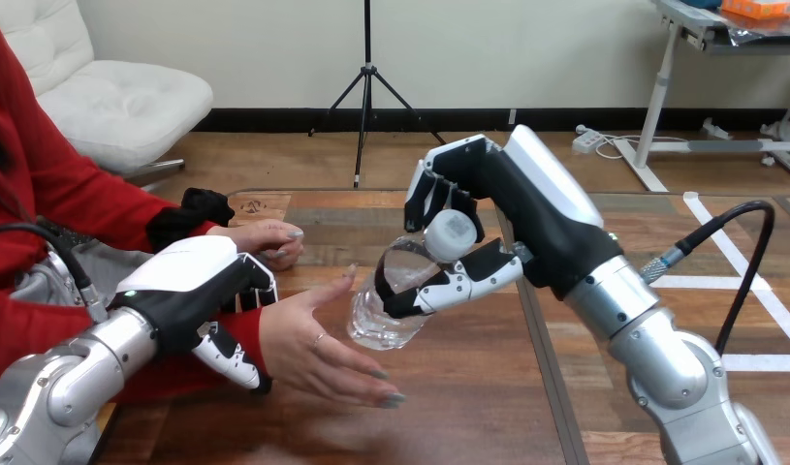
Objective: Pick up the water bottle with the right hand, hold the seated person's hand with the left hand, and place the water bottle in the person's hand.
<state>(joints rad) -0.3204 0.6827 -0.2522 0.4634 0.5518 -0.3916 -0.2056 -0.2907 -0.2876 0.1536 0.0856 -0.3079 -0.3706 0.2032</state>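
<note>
The right robot hand (512,208) gripped the tilted water bottle (386,305) just beside the person's hand (318,349), whose wrist (267,334) the left robot hand (192,281) clasped. Released early, it might slip off that open hand.

Left arm (71,378) enters lower left, forearm angled up and right. Left hand (192,291) at mid-left, fingers over and thumb under the person's wrist (271,334), curled round it. Right arm (662,358) rises from lower right. Right hand (502,189) at centre, fingers and thumb clasping the water bottle (381,315).
</note>
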